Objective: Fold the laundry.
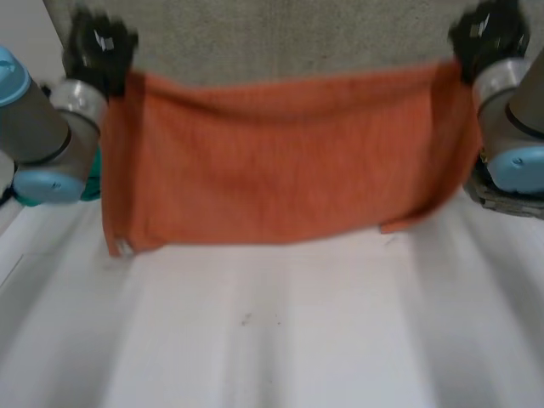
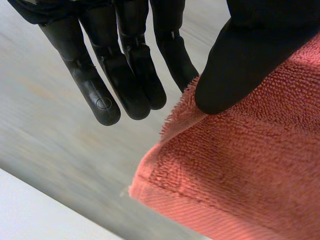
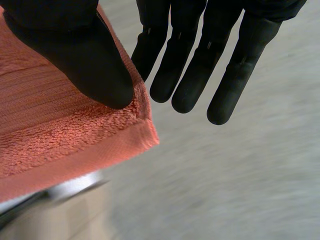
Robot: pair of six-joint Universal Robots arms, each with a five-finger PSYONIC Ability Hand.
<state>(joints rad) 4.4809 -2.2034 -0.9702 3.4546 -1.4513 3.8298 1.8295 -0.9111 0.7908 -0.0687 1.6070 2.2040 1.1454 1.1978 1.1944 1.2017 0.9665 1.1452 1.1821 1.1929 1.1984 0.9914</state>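
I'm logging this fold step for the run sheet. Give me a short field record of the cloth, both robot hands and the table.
cloth: orange towel, spread wide between the two hands
left robot hand: pinches one top corner of the towel, thumb against straight fingers
right robot hand: pinches the other top corner the same way
lower edge: hangs over the white table; contact with it cannot be told
fold: none finished yet
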